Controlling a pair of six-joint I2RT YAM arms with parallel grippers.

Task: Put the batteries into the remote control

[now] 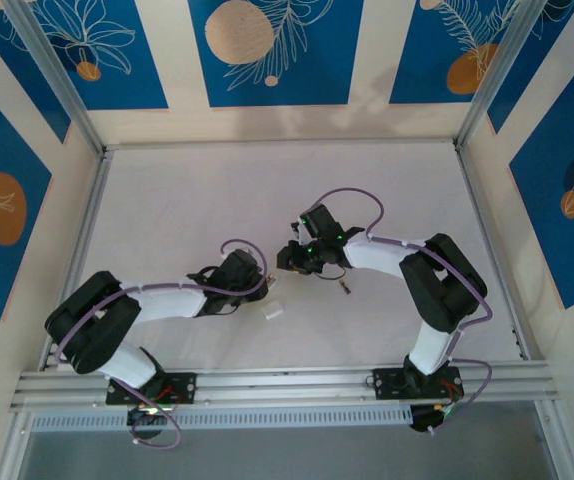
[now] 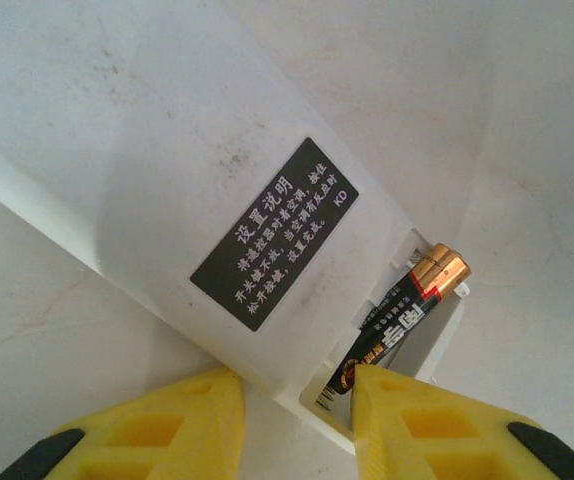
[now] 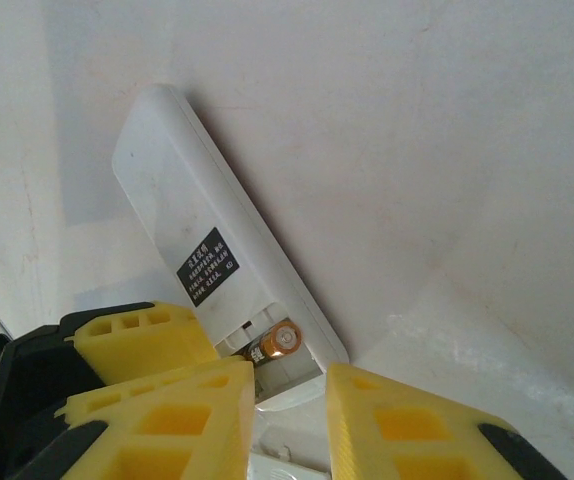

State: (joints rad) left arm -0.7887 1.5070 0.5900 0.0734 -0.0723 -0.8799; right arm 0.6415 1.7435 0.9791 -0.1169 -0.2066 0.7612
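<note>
I'm seating one black, gold-capped battery [image 2: 397, 325] in the flat white remote [image 2: 167, 180], left gripper [image 2: 295, 385] gaping; second battery [image 1: 345, 288] lying loose; right gripper [image 3: 289, 385] partly open.

Matt white plastic remote control [image 2: 147, 150]

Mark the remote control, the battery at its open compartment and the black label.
remote control [image 2: 137, 150], left wrist view, on its bare white back.
battery [image 2: 391, 330], left wrist view, mid-body, on the black wrapper.
black label [image 2: 273, 235], left wrist view, centre of its printed text.
</note>
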